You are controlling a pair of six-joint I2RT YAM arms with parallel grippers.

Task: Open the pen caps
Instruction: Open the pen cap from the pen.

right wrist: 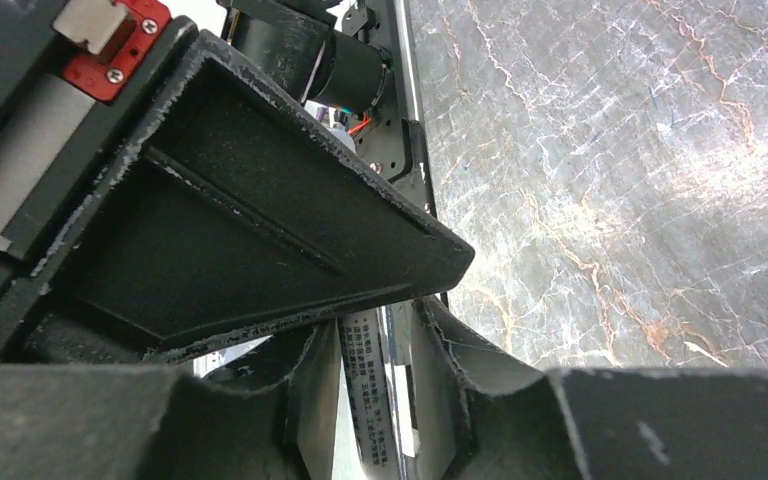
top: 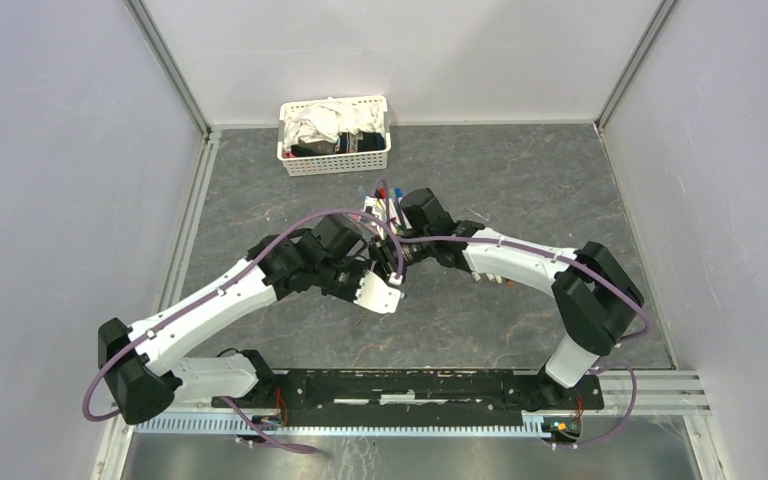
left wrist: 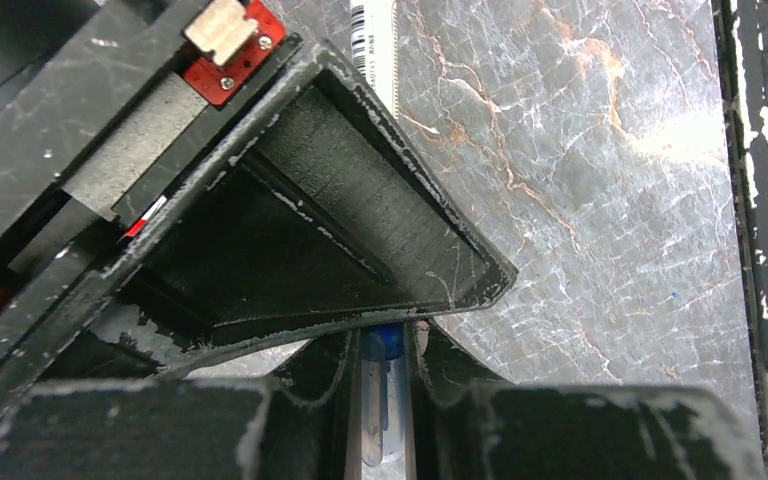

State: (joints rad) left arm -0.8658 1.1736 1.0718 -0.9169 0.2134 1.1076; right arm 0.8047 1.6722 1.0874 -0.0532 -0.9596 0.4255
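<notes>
Pen (right wrist: 363, 390) between left pincer (left wrist: 398, 332), right pincer (right wrist: 380, 322)

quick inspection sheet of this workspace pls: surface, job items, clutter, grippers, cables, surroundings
surface: grey marbled table top with orange veins
job's things: bunch of thin white marker pens with coloured ends just behind the grippers; small bits to the right of the grippers, too small to name
clutter: white slotted plastic basket of cloths at the far edge
grippers: left gripper shut on a blue-ended pen; right gripper closing on a printed white pen barrel; cannot tell whether it is the same pen
cables: purple cables arch above the grippers
surroundings: plain white walls, metal frame posts
</notes>
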